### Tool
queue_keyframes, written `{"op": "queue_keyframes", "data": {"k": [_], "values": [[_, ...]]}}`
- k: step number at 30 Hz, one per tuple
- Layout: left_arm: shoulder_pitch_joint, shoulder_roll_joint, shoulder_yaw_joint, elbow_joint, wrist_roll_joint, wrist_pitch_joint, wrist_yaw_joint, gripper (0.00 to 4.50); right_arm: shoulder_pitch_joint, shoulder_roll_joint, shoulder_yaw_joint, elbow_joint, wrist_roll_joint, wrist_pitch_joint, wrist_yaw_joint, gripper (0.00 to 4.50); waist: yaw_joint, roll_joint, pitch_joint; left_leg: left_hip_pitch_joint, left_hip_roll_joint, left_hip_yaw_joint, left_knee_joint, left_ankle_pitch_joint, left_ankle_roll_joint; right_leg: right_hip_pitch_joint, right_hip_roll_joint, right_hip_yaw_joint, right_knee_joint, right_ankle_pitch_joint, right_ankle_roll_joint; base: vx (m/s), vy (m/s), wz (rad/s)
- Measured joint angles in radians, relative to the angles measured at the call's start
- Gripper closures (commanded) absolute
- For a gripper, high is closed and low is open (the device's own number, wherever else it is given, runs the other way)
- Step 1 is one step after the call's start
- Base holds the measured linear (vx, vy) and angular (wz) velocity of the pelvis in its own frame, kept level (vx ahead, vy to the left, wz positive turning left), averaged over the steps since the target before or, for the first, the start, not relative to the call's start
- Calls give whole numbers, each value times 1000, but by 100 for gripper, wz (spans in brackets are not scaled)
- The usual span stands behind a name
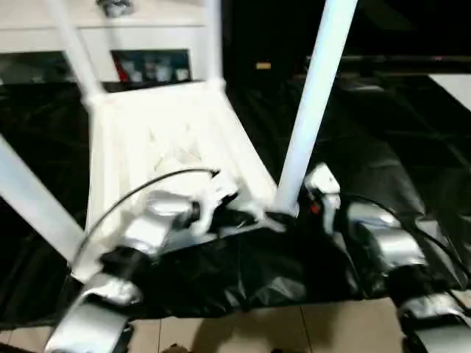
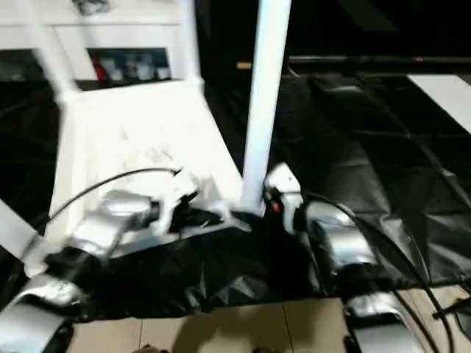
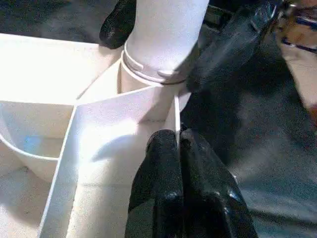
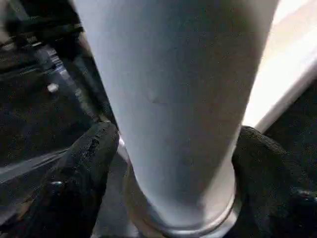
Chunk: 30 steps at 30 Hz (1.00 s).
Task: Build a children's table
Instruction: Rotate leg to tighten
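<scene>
The children's table top lies upside down on a black sheet, its ribbed underside facing up. One white leg rises from the near right corner socket. Three more legs stand in the other corners. My left gripper is shut on the thin rim wall of the top, right beside that socket. My right gripper stands open around the base of the near right leg, with one black finger on each side of it.
A white cabinet with glass doors stands behind the table. The black sheet covers the floor to the right, with a white patch at its far right. Beige floor tiles show along the near edge.
</scene>
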Motion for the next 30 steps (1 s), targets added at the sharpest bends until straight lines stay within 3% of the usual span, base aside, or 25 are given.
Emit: {"op": "queue_keyframes", "data": {"k": [11,26,30], "values": [[12,39,-16,-10,-20,0,-114,450,16,-36,40,-55,9,32,112,178,12,0,0,-1,0,3,1,0,0,1,-2,3,0,0,1,0,0,0],[22,43,-17,-21,-19,-7,-106,450,44,-29,34,-91,11,45,99,198,17,0,0,0,0,3,1,0,0,1,-2,3,0,-1,1,0,0,0],[3,13,1,11,16,-27,10,450,14,34,-12,-12,-1,33,-53,198,1,-1,0,5,0,2,2,0,0,5,-2,3,0,-2,4,0,0,0]]}}
